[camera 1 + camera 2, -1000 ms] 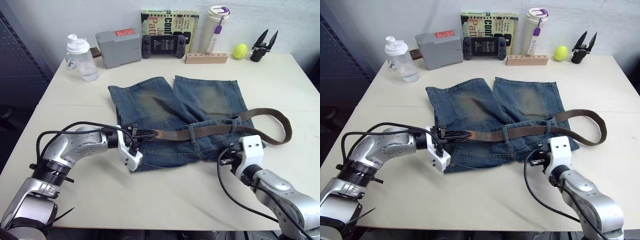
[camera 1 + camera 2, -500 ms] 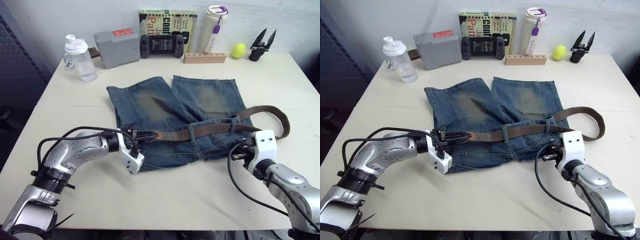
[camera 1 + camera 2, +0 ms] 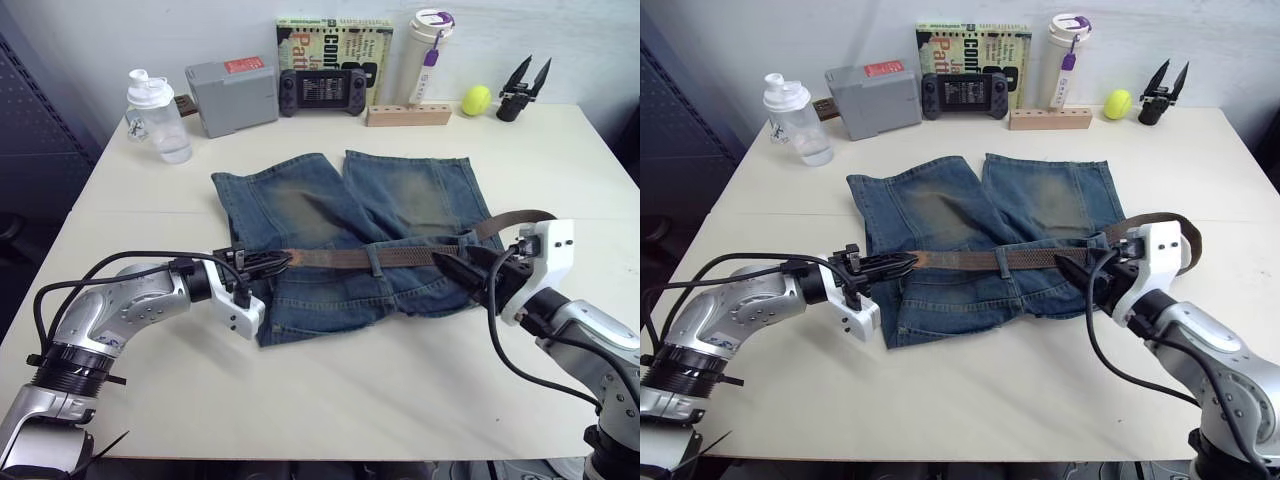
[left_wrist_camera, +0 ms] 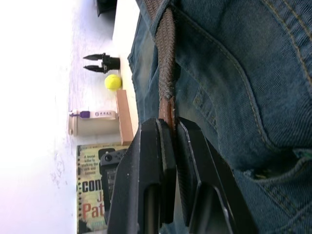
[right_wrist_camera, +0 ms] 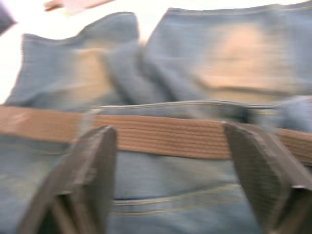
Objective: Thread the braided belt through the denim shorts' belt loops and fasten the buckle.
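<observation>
The denim shorts (image 3: 350, 235) lie flat mid-table, waistband toward me. The braided belt (image 3: 400, 256) runs along the waistband and passes under a belt loop (image 3: 373, 257). My left gripper (image 3: 262, 263) is shut on the belt's tan tip (image 4: 167, 109) at the shorts' left side. At the shorts' right side, my right gripper (image 3: 462, 272) stands open over the waistband; the belt (image 5: 161, 135) crosses just beyond its spread fingers (image 5: 92, 170). Beyond it the belt curves back (image 3: 510, 217) behind my right wrist. The buckle is hidden.
Along the table's far edge stand a water bottle (image 3: 160, 115), grey box (image 3: 237, 92), game console (image 3: 320, 90), book (image 3: 335, 40), white tumbler (image 3: 425, 55), wooden block (image 3: 408, 114), tennis ball (image 3: 476, 99) and a black spare gripper (image 3: 522, 85).
My right gripper has swung up to the shorts' right side and opened wide. The left gripper has drawn the belt tip leftward, and the belt's loose bend on the right has shrunk.
</observation>
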You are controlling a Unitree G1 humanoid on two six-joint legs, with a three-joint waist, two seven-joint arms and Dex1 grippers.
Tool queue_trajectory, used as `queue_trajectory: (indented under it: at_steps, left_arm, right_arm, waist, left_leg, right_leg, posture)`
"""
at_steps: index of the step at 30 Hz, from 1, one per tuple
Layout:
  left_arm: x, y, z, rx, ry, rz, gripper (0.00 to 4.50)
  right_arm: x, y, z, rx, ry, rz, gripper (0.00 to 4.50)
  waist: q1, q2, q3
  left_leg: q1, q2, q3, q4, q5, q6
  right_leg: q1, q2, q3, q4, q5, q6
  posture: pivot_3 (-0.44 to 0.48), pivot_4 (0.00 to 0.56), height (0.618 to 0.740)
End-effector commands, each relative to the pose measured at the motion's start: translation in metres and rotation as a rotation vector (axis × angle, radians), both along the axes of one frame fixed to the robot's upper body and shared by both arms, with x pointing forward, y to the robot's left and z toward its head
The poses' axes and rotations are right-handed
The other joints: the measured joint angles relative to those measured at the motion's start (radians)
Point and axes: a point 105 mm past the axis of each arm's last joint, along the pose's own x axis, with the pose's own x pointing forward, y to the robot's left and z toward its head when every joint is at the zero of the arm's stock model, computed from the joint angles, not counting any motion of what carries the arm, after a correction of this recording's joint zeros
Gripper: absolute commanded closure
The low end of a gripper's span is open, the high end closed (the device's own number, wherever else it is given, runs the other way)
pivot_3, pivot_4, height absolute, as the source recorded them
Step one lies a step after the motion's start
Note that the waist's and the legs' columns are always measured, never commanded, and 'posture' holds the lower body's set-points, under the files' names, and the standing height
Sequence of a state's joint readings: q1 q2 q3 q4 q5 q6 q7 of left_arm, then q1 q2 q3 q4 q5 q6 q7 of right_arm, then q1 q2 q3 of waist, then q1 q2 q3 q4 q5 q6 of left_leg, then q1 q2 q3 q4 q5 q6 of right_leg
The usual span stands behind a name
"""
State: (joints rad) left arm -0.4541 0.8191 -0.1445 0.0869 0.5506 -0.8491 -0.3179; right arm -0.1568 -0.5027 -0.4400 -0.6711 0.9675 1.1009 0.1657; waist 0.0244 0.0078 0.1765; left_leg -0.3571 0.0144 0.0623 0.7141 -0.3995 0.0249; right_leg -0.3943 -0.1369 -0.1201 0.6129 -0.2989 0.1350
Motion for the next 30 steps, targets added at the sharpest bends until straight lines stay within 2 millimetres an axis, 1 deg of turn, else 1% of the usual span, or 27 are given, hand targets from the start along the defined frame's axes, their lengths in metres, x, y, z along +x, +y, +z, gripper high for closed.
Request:
queue_trajectory:
  at_steps: [1,3,4,5,6,8,9,12,14,17,20,22,23,25,26,27,28,29,30]
  left_arm:
    - [-0.002,0.0,0.018,-0.071,-0.049,0.004,4.5]
    - [-0.003,-0.001,0.018,-0.08,-0.047,0.005,4.5]
    - [-0.003,-0.001,0.018,-0.081,-0.046,0.005,4.5]
    - [-0.003,-0.002,0.018,-0.082,-0.046,0.005,4.5]
    - [-0.003,-0.002,0.018,-0.082,-0.046,0.004,4.5]
    - [-0.002,-0.003,0.018,-0.083,-0.046,0.003,4.5]
    - [-0.002,-0.004,0.018,-0.083,-0.046,0.003,4.5]
    - [-0.002,-0.007,0.019,-0.089,-0.046,-0.001,4.5]
    - [-0.001,-0.007,0.019,-0.091,-0.046,-0.001,4.5]
    - [-0.002,-0.008,0.02,-0.093,-0.044,-0.002,4.5]
    - [-0.001,-0.008,0.02,-0.093,-0.046,-0.003,4.5]
    - [-0.001,-0.008,0.021,-0.093,-0.047,-0.003,4.5]
    - [-0.001,-0.008,0.021,-0.092,-0.047,-0.003,4.5]
    - [-0.001,-0.009,0.02,-0.091,-0.048,-0.003,4.5]
    - [-0.002,-0.009,0.021,-0.092,-0.049,-0.007,4.5]
    - [-0.002,-0.01,0.021,-0.092,-0.049,-0.01,4.5]
    - [-0.003,-0.011,0.021,-0.093,-0.049,-0.014,4.5]
    - [-0.003,-0.011,0.02,-0.092,-0.049,-0.017,4.5]
    - [-0.004,-0.012,0.02,-0.089,-0.049,-0.021,4.5]
  right_arm:
    - [-0.017,0.023,-0.006,-0.17,-0.003,0.152,0.08]
    - [-0.019,0.021,-0.014,-0.264,-0.006,0.167,0.08]
    - [-0.02,0.017,-0.018,-0.378,-0.032,0.187,0.08]
    - [-0.022,0.016,-0.021,-0.455,-0.053,0.209,0.08]
    - [-0.023,0.011,-0.029,-0.576,-0.068,0.241,0.08]
    - [-0.024,0.005,-0.042,-0.739,-0.1,0.295,0.08]
    - [-0.025,0.004,-0.046,-0.792,-0.118,0.315,0.08]
    - [-0.012,-0.006,-0.063,-0.997,-0.202,0.295,0.08]
    - [-0.006,-0.008,-0.068,-1.075,-0.254,0.279,0.08]
    - [0.0,-0.005,-0.073,-1.131,-0.314,0.268,0.08]
    - [0.0,-0.004,-0.08,-1.12,-0.304,0.257,0.83]
    - [-0.001,-0.007,-0.082,-1.106,-0.284,0.24,1.71]
    - [0.0,-0.01,-0.082,-1.095,-0.269,0.222,2.26]
    - [0.002,-0.017,-0.08,-1.093,-0.253,0.188,3.19]
    - [0.005,-0.025,-0.079,-1.099,-0.238,0.147,3.65]
    - [0.007,-0.033,-0.077,-1.103,-0.225,0.11,3.95]
    - [0.01,-0.045,-0.075,-1.123,-0.204,0.062,4.35]
    - [0.012,-0.06,-0.073,-1.156,-0.18,0.005,4.45]
    - [0.014,-0.074,-0.072,-1.187,-0.159,-0.039,4.45]
  waist:
    - [-0.001,0.0,0.0]
    - [0.0,0.0,0.0]
    - [0.0,0.0,0.0]
    - [0.0,0.001,0.001]
    - [0.0,0.001,0.001]
    - [0.0,0.001,0.001]
    - [0.0,0.0,0.001]
    - [-0.001,0.0,0.001]
    - [-0.002,0.0,0.001]
    - [-0.001,-0.001,0.0]
    - [-0.001,-0.001,0.0]
    - [-0.001,-0.001,0.0]
    - [-0.001,-0.001,0.0]
    - [0.0,-0.001,0.0]
    - [0.001,-0.001,0.0]
    - [0.001,-0.001,0.0]
    - [0.001,-0.001,0.0]
    - [0.001,-0.001,0.0]
    - [0.002,-0.001,0.0]
  left_leg:
    - [0.0,0.0,0.0,0.0,0.0,0.0]
    - [0.0,-0.001,0.0,0.0,0.0,0.0]
    - [0.0,-0.001,0.0,0.0,0.0,0.0]
    - [0.0,-0.001,0.0,0.0,0.0,0.0]
    - [0.0,-0.002,0.001,0.0,0.0,0.0]
    - [0.0,-0.002,0.002,0.0,0.0,0.0]
    - [0.0,-0.002,0.002,0.0,0.0,0.0]
    - [0.001,-0.002,0.003,0.0,0.0,0.0]
    - [0.001,-0.002,0.003,0.0,0.0,0.0]
    - [0.001,-0.001,0.003,0.001,0.0,0.0]
    - [0.001,-0.001,0.003,0.001,0.0,0.0]
    - [0.001,-0.001,0.003,0.001,0.0,0.0]
    - [0.001,-0.001,0.003,0.001,0.0,0.0]
    - [0.001,-0.001,0.003,0.001,0.0,0.0]
    - [0.001,-0.001,0.003,0.001,0.0,0.0]
    - [0.001,-0.001,0.003,0.001,0.0,0.0]
    - [0.0,-0.001,0.003,0.001,0.0,0.0]
    - [0.0,-0.001,0.003,0.001,0.0,0.0]
    - [0.0,-0.001,0.003,0.001,0.0,0.0]
  right_leg:
    - [0.0,0.0,0.0,0.0,0.0,0.0]
    - [0.0,-0.001,0.0,0.0,0.0,0.0]
    - [0.0,-0.001,0.0,0.0,0.0,0.0]
    - [0.0,-0.001,0.0,0.0,0.0,0.0]
    - [0.0,-0.001,0.0,0.0,0.0,0.0]
    - [0.0,-0.002,0.0,-0.001,0.0,0.0]
    - [0.0,-0.001,0.0,0.0,0.0,0.0]
    - [0.001,-0.001,0.0,0.0,0.0,0.0]
    - [0.001,-0.001,-0.001,0.0,0.0,0.0]
    - [0.001,-0.001,-0.001,-0.001,0.0,0.0]
    - [0.002,-0.001,-0.001,-0.001,0.0,0.0]
    - [0.002,-0.001,-0.001,-0.001,0.0,0.0]
    - [0.002,-0.001,-0.001,-0.001,0.0,0.0]
    - [0.002,-0.001,-0.001,-0.001,0.0,0.0]
    - [0.002,-0.001,-0.001,-0.001,0.0,0.0]
    - [0.002,-0.001,-0.001,-0.001,0.0,0.0]
    - [0.002,-0.001,-0.001,-0.001,0.0,0.0]
    - [0.002,-0.001,-0.001,-0.001,0.0,0.0]
    - [0.002,-0.001,-0.001,-0.001,0.0,0.0]
  posture:
    - [0.0,0.15,0.731]
    - [0.0,0.15,0.731]
    - [0.0,0.15,0.731]
    - [0.0,0.15,0.731]
    - [0.0,0.15,0.731]
    - [0.0,0.15,0.731]
    - [0.0,0.15,0.731]
    - [0.0,0.15,0.731]
    - [0.0,0.15,0.731]
    - [0.0,0.15,0.731]
    - [0.0,0.15,0.731]
    - [0.0,0.15,0.731]
    - [0.0,0.15,0.731]
    - [0.0,0.15,0.731]
    - [0.0,0.15,0.731]
    - [0.0,0.15,0.731]
    - [0.0,0.15,0.731]
    - [0.0,0.15,0.731]
    - [0.0,0.15,0.731]
